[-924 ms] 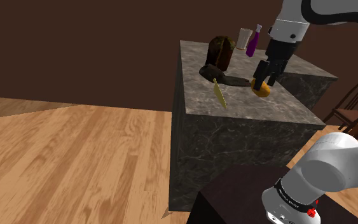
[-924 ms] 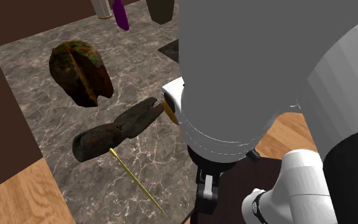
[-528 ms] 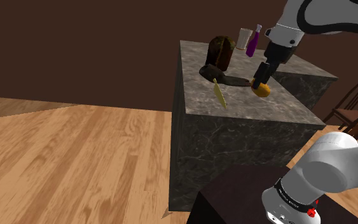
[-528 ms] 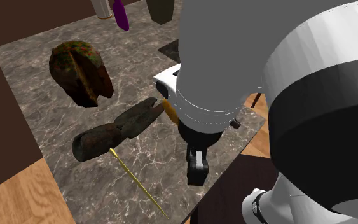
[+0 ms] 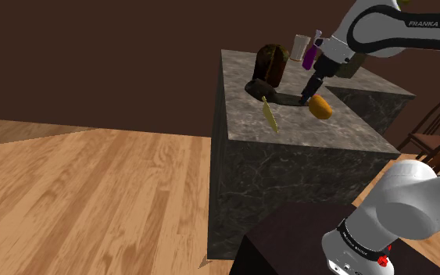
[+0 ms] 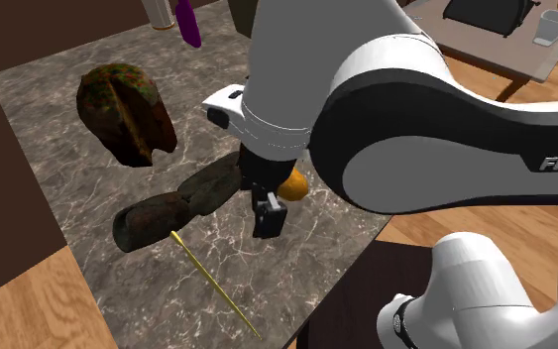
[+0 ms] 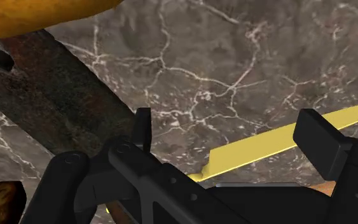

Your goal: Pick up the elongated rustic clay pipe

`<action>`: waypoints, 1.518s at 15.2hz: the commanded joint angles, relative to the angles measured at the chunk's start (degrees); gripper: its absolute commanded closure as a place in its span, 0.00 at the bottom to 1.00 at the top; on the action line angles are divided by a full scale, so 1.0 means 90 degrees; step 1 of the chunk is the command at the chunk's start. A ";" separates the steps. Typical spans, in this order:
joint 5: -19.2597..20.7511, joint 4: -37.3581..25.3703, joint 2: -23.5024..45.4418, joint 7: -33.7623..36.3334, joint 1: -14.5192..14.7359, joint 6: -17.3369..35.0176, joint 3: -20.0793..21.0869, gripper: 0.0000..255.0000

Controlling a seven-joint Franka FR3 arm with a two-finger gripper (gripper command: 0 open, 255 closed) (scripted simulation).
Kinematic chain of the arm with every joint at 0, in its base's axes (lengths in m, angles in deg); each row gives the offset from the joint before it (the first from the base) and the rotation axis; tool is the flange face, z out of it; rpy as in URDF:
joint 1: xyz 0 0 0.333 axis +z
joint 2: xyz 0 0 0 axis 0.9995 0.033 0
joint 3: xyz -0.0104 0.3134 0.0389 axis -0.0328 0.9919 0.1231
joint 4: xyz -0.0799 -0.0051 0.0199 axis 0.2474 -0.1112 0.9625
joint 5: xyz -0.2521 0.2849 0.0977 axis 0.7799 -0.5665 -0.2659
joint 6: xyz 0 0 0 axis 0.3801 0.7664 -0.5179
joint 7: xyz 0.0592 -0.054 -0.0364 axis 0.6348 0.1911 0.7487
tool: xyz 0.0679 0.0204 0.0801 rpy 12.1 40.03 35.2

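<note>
- Over the marble table, my jaws hang low, close above the stone.
- My jaws are open: in the wrist view the two black fingers stand well apart and clasp nothing.
- Between them I see bare veined stone and a stretch of a thin yellow blade.
- The clay pipe, long, dark and rough brown, lies flat on the table. One end reaches to just beside my jaws, and the other points toward the second exterior view's left.
- In the wrist view the pipe runs slantwise past the outer side of one finger, not between the two. Whether that finger touches it I cannot tell.
- An orange rounded thing sits on the table just beside the pipe's end, partly behind my wrist.
- The yellow blade lies flat, one tip close by the pipe, the rest running off toward the table's edge.
- A brown domed lump, flecked green and red, stands near the pipe on its far side from the blade.
- A purple bottle and a white cup stand together at the table's far side, well apart from the pipe.
- Beside the table, in the shoulder view, lies a wooden floor.
</note>
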 commanded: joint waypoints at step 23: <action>-0.2024 -0.1135 0.2314 -0.5139 0.2411 0.2103 -0.2883 1.00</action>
